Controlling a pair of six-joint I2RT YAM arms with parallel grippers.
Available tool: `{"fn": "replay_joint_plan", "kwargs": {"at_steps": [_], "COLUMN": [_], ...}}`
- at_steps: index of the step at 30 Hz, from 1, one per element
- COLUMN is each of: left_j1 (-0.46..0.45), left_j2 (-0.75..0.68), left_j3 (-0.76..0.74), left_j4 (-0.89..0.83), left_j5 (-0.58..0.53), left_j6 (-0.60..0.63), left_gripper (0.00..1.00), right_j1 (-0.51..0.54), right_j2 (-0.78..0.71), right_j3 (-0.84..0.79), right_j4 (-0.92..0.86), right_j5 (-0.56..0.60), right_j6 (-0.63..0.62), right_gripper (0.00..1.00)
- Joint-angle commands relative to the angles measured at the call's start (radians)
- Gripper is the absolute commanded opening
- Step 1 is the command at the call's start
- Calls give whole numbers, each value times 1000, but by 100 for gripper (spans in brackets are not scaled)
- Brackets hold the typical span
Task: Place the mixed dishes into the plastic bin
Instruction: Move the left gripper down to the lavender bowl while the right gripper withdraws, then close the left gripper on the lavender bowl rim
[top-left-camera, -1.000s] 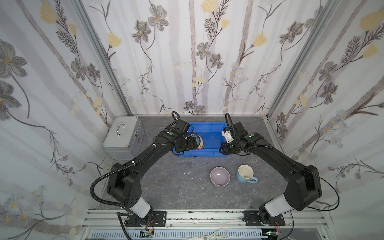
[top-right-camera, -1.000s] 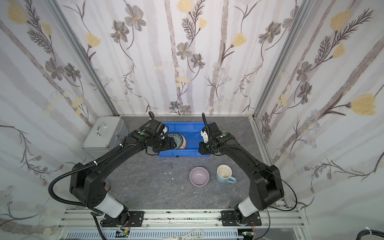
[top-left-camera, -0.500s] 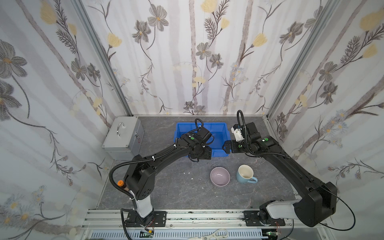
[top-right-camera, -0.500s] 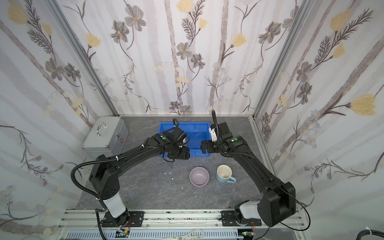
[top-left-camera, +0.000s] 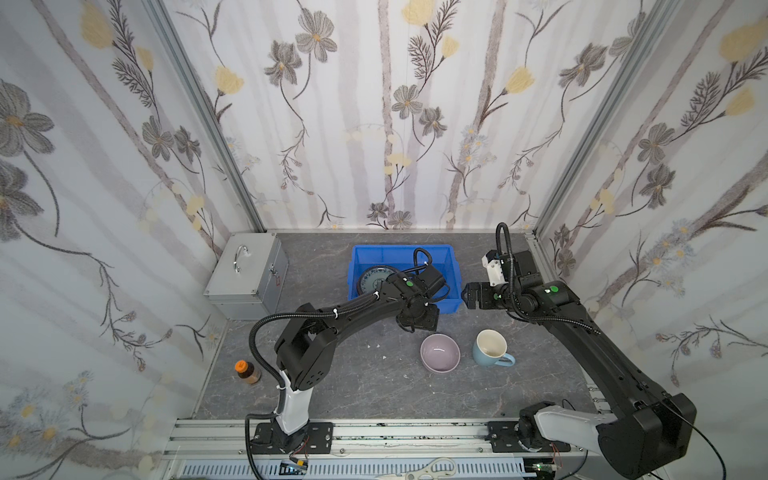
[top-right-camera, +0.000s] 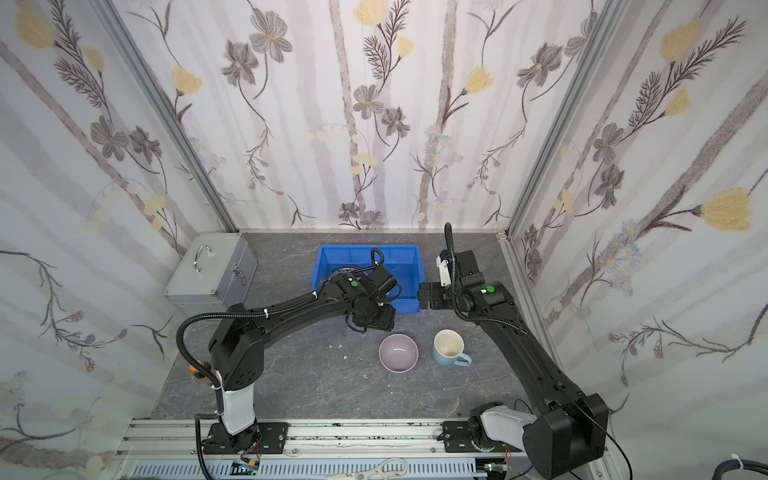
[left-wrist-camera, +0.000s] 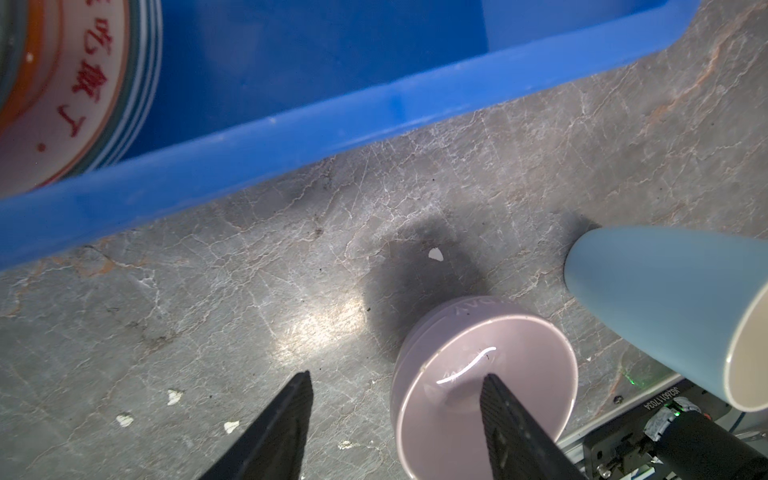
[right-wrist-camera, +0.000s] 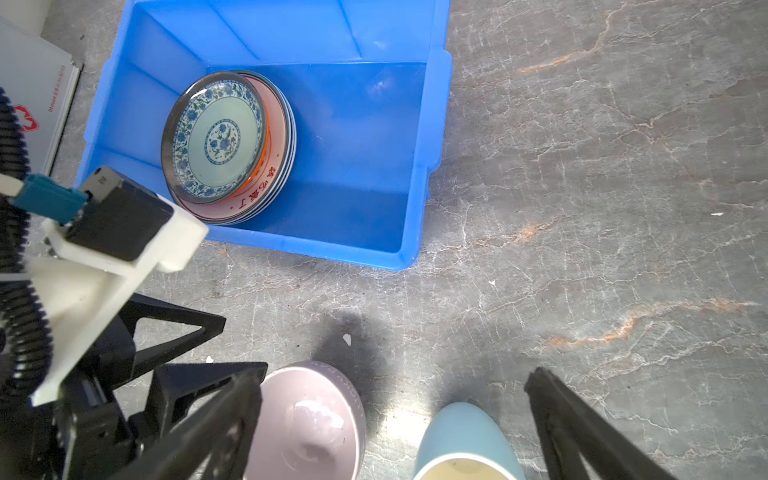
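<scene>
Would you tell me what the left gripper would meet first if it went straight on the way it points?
Probably the lilac bowl: the left gripper is lined up astride its wall, one finger over the inside; depth is unclear.

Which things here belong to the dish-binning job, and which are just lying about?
Job: bright blue rectangular plastic bin; stacked round patterned plates inside it; lilac bowl; pale-blue mug.
Lying about: silver metal case with handle; small brown bottle with orange cap.

Bright overhead light, possibly soft edges
</scene>
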Motion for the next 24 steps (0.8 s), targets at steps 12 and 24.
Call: {"fn": "replay_joint_plan", "kwargs": {"at_steps": [12, 24], "left_j1": [-50, -66], "left_j2": [39, 51], "left_j3": [-14, -42], "left_j4": [-30, -25], "left_j5": [51, 54], "left_j6": [11, 14], "left_gripper": [54, 44], "right_j1": [-23, -24], "right_j2": [-29, -23], "right_j3": [-35, -33], "right_j4": [-1, -10], "right_j5": [-2, -2], "right_j6": [-15, -13], "right_gripper": [100, 100]}}
